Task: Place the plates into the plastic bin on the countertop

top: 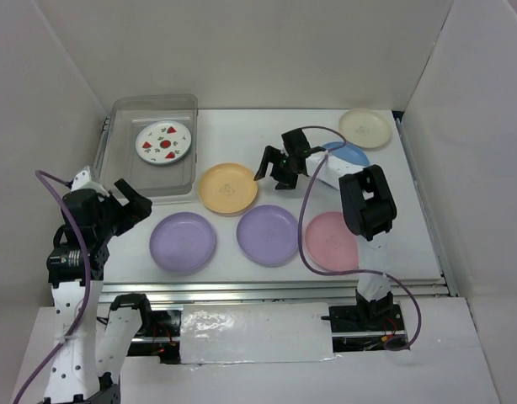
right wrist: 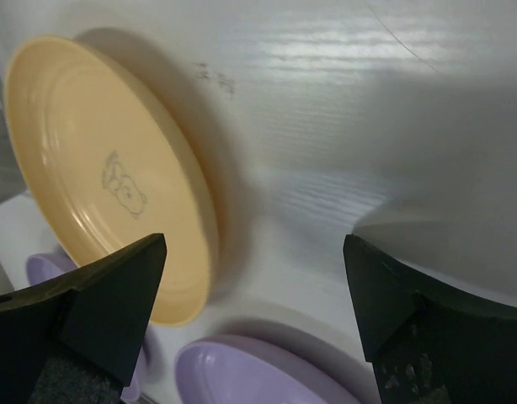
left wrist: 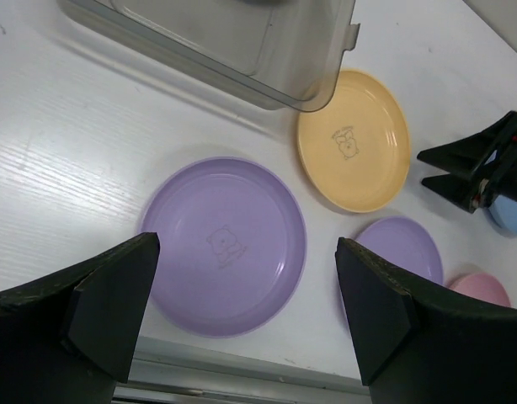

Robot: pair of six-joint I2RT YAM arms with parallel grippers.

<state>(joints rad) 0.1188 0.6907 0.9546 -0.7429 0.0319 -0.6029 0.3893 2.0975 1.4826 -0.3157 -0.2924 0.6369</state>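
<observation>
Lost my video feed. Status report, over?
Left gripper open, empty, near left lilac plate. Right gripper open, empty, beside yellow plate. Strawberry plate in bin; six other plates on countertop. Nothing over bin.

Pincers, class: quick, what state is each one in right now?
Left pincer: open, holding nothing.
Right pincer: open, holding nothing.

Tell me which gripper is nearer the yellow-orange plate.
Right. The right gripper hovers at the right edge of the yellow-orange plate; the left gripper is farther left, by the plastic bin.
</observation>
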